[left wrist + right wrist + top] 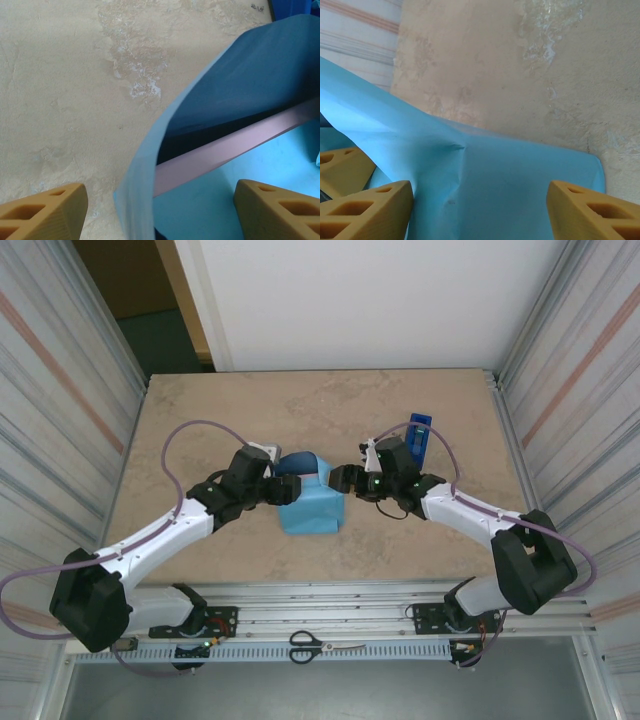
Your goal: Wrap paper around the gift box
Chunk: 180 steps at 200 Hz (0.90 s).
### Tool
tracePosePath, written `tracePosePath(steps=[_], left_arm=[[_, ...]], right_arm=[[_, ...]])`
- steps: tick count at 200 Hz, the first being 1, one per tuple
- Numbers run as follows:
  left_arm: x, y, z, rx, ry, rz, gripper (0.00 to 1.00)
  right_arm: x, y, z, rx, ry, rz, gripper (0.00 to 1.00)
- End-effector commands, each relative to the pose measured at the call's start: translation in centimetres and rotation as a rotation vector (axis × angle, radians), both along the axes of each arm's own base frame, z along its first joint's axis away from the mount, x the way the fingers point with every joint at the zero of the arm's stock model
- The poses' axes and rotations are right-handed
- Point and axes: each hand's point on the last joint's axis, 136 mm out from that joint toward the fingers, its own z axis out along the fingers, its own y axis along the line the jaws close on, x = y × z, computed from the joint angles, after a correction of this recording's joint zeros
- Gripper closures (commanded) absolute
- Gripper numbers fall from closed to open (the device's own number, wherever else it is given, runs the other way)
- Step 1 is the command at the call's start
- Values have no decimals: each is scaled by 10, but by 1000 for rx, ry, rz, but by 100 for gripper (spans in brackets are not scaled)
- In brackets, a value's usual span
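Gift box: only a pink edge shows, tucked inside the fold. It sits mid-table, between the two arms.

Paper: folded over the box, pale face outward. A navy-lined arch stands open at the far end.

Orientation: the parcel's long axis runs roughly near-to-far, with the open mouth toward the far edge of the table. The box is square, so it probably has no long axis of its own, though it is too covered to be sure.

Left gripper: jaws apart, straddling the raised flap edge without pinching it.

Right gripper: jaws apart, over the flat pale sheet on the other side.

Step in hand, by my reading: closing the fold.
- Right side pins the sheet.
- Left lays the arch down onto the box top.
- Crease along the box edge, pulling taut to avoid slack.

Tape dispenser stands beyond the right arm.
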Motion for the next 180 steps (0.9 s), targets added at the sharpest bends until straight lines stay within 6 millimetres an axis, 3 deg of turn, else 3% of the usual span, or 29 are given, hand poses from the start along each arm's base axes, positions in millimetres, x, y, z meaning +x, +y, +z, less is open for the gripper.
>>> tracePosePath(steps=[1, 21, 59, 81, 107, 137, 158, 180], left_arm=[[-18, 9, -26, 64, 85, -9, 23], [-18, 9, -27, 62, 88, -8, 23], [-19, 8, -31, 60, 96, -11, 24], [-19, 8, -31, 61, 96, -11, 24], [-18, 8, -28, 59, 88, -10, 24], [-17, 7, -24, 52, 86, -14, 24], [-15, 4, -9, 24, 76, -20, 19], [-10, 7, 22, -31, 41, -14, 15]], right_arm=[[-10, -2, 2, -8, 15, 23, 29], [2, -6, 18, 34, -14, -1, 28], [13, -3, 18, 125, 4, -20, 25], [8, -1, 2, 129, 41, -17, 26], [-11, 5, -27, 105, 93, 14, 29], [-23, 0, -49, 72, 127, 4, 30], [-25, -4, -53, 60, 134, -7, 31], [-28, -2, -53, 56, 135, -8, 32]])
